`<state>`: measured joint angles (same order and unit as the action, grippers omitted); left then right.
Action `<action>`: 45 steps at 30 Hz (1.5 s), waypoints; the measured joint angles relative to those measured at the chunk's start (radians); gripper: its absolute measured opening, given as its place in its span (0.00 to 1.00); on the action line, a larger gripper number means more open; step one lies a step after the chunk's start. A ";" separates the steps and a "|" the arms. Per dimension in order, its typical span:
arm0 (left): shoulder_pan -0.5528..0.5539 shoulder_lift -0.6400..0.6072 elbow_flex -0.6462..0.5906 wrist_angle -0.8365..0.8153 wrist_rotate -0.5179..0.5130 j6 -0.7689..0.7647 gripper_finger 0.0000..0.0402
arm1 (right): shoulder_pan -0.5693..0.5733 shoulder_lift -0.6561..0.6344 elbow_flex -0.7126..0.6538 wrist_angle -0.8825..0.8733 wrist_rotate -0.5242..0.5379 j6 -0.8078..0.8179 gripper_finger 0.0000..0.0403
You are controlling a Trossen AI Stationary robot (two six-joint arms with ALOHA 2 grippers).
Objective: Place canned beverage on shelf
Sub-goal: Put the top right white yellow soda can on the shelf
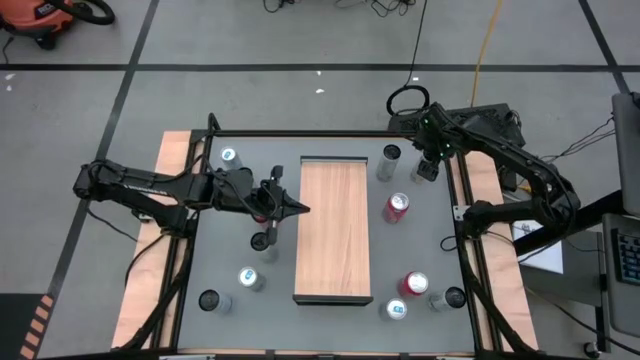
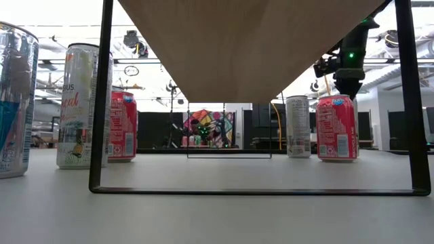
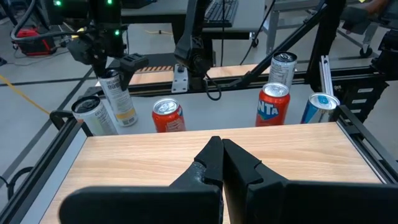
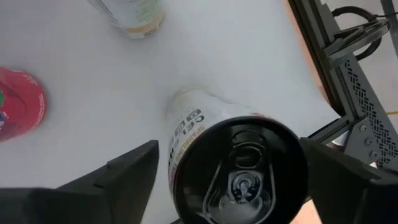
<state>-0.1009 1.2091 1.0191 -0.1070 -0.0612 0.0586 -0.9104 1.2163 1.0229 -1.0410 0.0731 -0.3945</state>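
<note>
Grey tabletop (image 1: pixel 230 225) edged by pale wooden strips, dark-lined floor around it. Shelf (image 1: pixel 334 230) stands mid-table: long light-brown wood-grain board on a thin dark frame, nothing on top.

Cans, high view: eleven in all. Near row: one black-topped (image 1: pixel 209 300), one silver with blue (image 1: pixel 250 279), one blue-and-white (image 1: pixel 396 309), one red (image 1: pixel 414 285), one dark-topped (image 1: pixel 453 297). Mid: one dark can (image 1: pixel 262 241) beside the left arm, two red (image 1: pixel 398 206). Far: one blue-topped (image 1: pixel 229 156), one tall silver (image 1: pixel 389 160), and one dark-topped can (image 4: pixel 239 168) at the far right corner.

Left gripper (image 1: pixel 297 209) rests over the shelf's left edge, fingers pressed together, empty. Right gripper (image 4: pixel 230 171) hangs over the far-right can, fingers spread on either side; contact cannot be told.
</note>
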 joint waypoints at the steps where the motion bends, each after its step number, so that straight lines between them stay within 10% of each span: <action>1: 0.000 0.000 0.000 0.000 0.000 0.000 0.00 | 0.000 0.000 0.000 -0.002 0.000 0.004 0.76; 12: 0.000 0.000 0.000 0.000 0.000 -0.002 0.00 | 0.000 -0.002 0.003 -0.044 -0.029 0.035 0.49; 45: 0.000 0.075 0.000 0.175 -0.022 -0.026 0.00 | 0.346 -0.330 0.200 -0.304 -0.025 0.472 0.50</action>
<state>-0.1005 1.2842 1.0195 0.0677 -0.0835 0.0328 -0.5640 0.8860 1.2225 -1.3450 0.0479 0.0779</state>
